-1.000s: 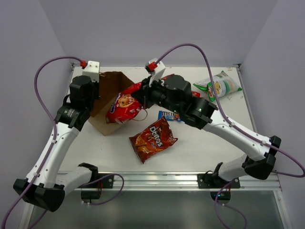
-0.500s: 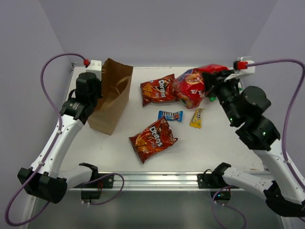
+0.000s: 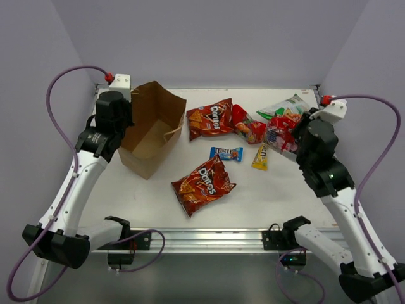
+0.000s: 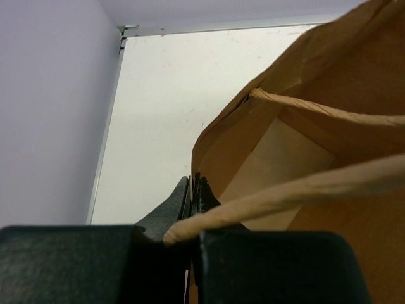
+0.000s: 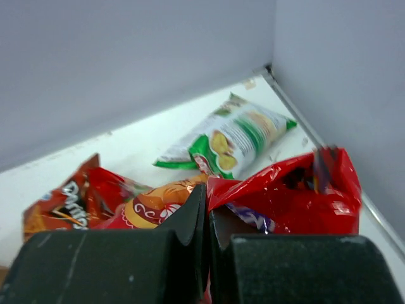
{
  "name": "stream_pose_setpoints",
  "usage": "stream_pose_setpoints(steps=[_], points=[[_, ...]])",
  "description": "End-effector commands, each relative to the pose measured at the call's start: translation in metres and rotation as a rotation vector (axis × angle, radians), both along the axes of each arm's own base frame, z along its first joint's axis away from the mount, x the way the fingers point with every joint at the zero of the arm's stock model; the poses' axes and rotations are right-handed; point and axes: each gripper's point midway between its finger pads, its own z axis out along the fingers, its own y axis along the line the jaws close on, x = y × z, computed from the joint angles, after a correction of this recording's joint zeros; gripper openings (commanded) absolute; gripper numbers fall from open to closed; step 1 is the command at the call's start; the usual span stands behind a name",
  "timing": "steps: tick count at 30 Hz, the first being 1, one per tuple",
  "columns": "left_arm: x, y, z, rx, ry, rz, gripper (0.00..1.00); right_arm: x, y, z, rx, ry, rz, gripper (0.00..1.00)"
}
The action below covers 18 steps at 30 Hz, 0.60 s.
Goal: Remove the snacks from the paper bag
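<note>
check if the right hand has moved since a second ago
Yes. The right hand, shut on a red bag, has swung rightward from the mouth of the paper bag to beside the green-white chip bag.

This was a robotics lab test cell rather than a home or shop. A bare white surface point(image 3: 278, 196) sat boxed in by plain lavender panels point(image 3: 209, 38). An aluminium rail point(image 3: 209, 237) ran along its near edge. A left arm point(image 3: 76, 183) and a right arm point(image 3: 345, 202) stood there, trailing purple cables point(image 3: 49, 104).
</note>
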Motion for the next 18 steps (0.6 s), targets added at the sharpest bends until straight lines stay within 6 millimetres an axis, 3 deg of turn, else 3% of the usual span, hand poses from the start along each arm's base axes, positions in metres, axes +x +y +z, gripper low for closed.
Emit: stream_pose_setpoints(steps=[1, 4, 7, 9, 12, 15, 18], points=[[0.006, -0.003, 0.027, -0.06, -0.064, -0.001, 0.0, 0.023, -0.033, -0.005, 0.114, -0.069, -0.145, 0.0], [0.009, -0.004, 0.027, -0.071, -0.058, -0.003, 0.0, 0.036, -0.062, -0.029, 0.16, -0.028, -0.217, 0.0], [0.013, -0.003, 0.024, -0.077, -0.048, 0.0, 0.0, 0.038, -0.083, -0.04, 0.195, -0.018, -0.282, 0.0], [0.017, -0.001, 0.02, -0.081, -0.037, 0.009, 0.0, 0.041, -0.082, -0.05, 0.225, -0.004, -0.278, 0.0], [0.022, 0.0, 0.013, -0.086, -0.023, 0.014, 0.0, 0.046, -0.069, -0.089, 0.304, 0.069, -0.237, 0.0], [0.026, 0.003, 0.01, -0.095, -0.017, 0.019, 0.0, 0.035, -0.052, -0.166, 0.414, 0.237, -0.225, 0.01], [0.029, 0.004, 0.007, -0.113, -0.01, 0.016, 0.0, 0.023, -0.027, -0.21, 0.523, 0.343, -0.157, 0.15]])
